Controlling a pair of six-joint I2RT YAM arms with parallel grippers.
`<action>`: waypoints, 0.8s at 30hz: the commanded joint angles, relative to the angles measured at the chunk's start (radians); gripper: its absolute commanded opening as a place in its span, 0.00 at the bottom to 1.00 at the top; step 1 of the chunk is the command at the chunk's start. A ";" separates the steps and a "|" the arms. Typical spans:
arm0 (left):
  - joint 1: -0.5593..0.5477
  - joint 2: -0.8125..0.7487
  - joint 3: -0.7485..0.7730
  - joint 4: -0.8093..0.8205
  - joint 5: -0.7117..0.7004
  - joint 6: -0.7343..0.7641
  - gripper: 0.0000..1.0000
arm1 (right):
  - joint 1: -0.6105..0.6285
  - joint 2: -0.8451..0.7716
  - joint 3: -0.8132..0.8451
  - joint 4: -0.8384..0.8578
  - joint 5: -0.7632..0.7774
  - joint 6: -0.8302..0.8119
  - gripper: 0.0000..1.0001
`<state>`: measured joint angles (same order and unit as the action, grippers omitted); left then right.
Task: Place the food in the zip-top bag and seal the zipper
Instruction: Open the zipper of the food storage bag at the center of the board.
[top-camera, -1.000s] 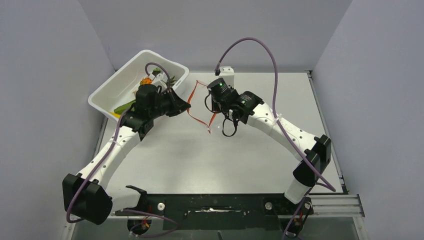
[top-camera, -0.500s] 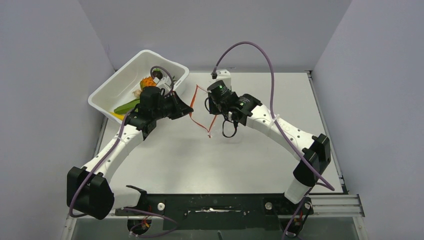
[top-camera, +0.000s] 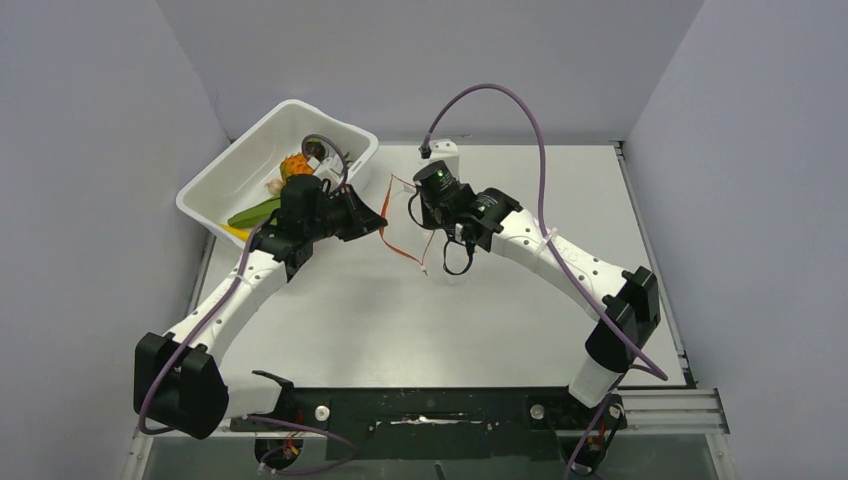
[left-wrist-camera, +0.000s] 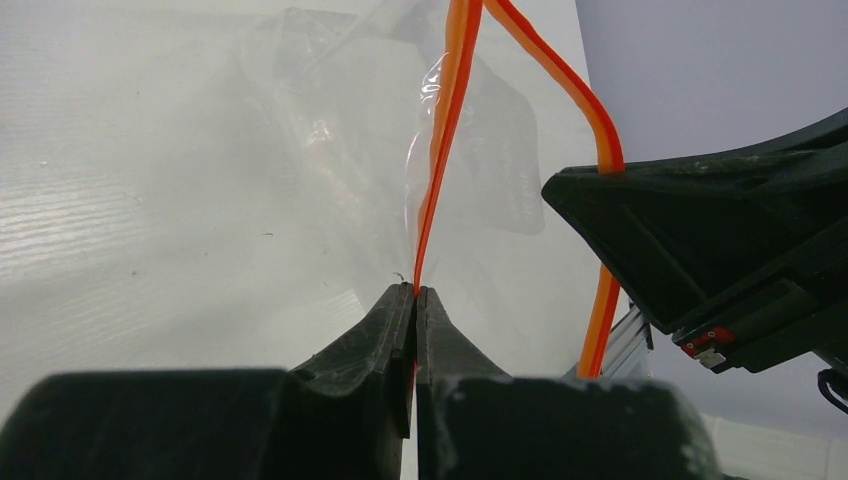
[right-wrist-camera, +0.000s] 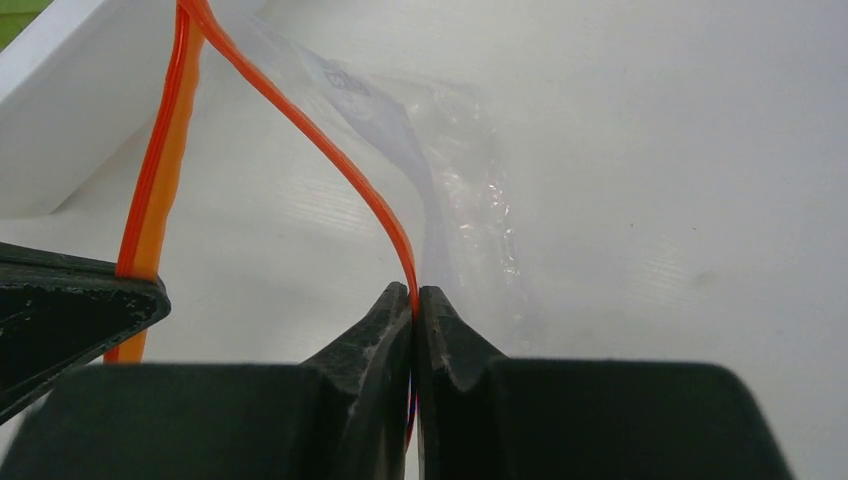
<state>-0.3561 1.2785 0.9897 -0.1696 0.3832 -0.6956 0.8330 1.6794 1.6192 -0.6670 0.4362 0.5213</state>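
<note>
The clear zip-top bag hangs between my two grippers, just right of the tub, with its mouth held apart. My left gripper is shut on one lip of the red zipper, pinched at its tips. My right gripper is shut on the other lip of the zipper, pinched at its tips. The clear film trails down onto the table. The food lies in the white tub: an orange pineapple, a green piece and a yellow piece. No food shows in the bag.
The large white tub sits tilted at the back left corner, and its wall shows in the right wrist view. A small white block at the table's back edge is part of my right arm. Grey walls close in the left, back and right.
My left arm has come down a little, uncovering more of the pineapple. The bag mouth has shifted slightly nearer and narrowed a bit. My left grip has held, and my right gripper has just closed.
</note>
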 joint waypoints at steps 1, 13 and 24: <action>0.013 0.002 0.001 0.046 0.033 0.002 0.00 | 0.009 -0.020 0.039 0.011 0.036 0.000 0.05; 0.044 -0.032 -0.038 0.077 0.052 0.067 0.26 | -0.005 -0.131 -0.058 0.053 0.005 0.005 0.00; 0.124 -0.081 0.034 0.073 -0.023 0.204 0.65 | -0.066 -0.168 -0.150 0.064 -0.019 0.011 0.00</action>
<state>-0.2703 1.2263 0.9192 -0.1089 0.4164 -0.6052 0.8040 1.5726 1.4879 -0.6445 0.4191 0.5327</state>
